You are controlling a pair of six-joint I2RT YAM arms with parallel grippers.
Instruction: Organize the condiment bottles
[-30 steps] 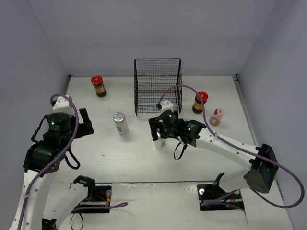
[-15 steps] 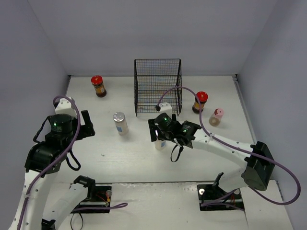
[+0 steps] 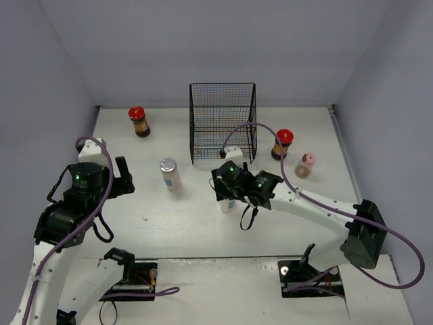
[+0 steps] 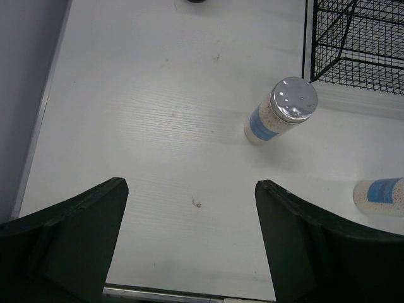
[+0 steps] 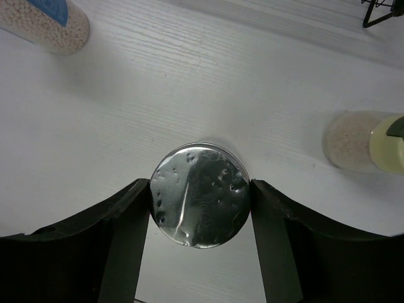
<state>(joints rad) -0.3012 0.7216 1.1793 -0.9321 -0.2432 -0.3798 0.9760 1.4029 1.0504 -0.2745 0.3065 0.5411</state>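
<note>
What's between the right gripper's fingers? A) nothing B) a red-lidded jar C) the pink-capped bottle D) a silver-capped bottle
D: in the right wrist view, seen from above, the silver-capped bottle stands upright, and the two fingers of the right gripper touch its cap on both sides.

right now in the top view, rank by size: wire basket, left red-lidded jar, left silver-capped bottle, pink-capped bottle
1. black wire mesh basket
2. dark red-lidded jar and pale silver-capped bottle: alike, unranked
3. pink-capped bottle

Right tool [image 5: 199, 189] clamps upright silver-capped bottle [image 5: 199, 203] at both sides; second pale bottle [image 5: 45, 24] upper left.
</note>
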